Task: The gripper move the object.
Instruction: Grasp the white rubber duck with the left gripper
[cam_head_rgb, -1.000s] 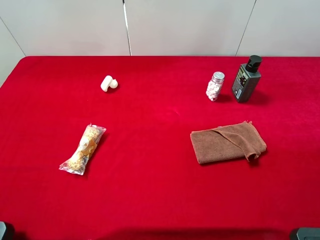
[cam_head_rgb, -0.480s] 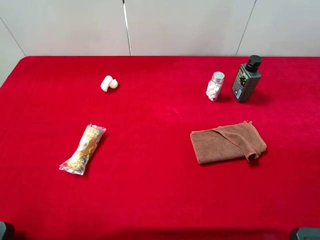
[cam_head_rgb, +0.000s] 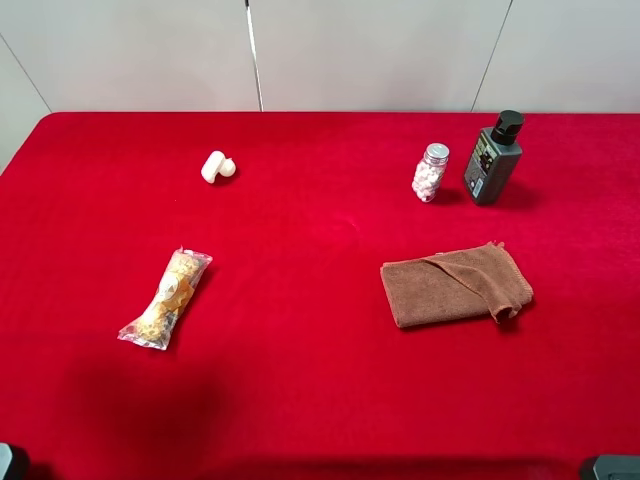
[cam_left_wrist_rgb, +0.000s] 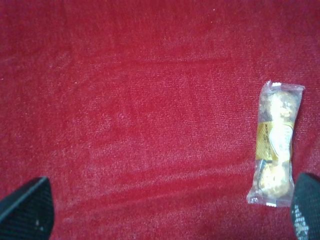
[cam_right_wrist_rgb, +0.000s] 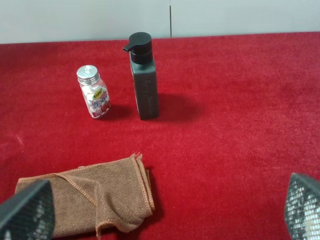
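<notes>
At far left of table (cam_head_rgb: 320, 400): object (cam_head_rgb: 217, 166), snack packet (cam_head_rgb: 166, 298) nearer; jar (cam_head_rgb: 431, 172), bottle (cam_head_rgb: 493, 160), towel (cam_head_rgb: 455, 286) well right; both jaws apart

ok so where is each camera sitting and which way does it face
Exterior high: mounted high, looking down over the red table at the white object; no gripper shows.
Left wrist: above the table, facing down at the snack packet; open left gripper tips at the edges.
Right wrist: above the table, facing the back wall, at jar, pump bottle, brown cloth; open right gripper tips show.
Shared: exterior high also shows the packet, jar, bottle and cloth.
</notes>
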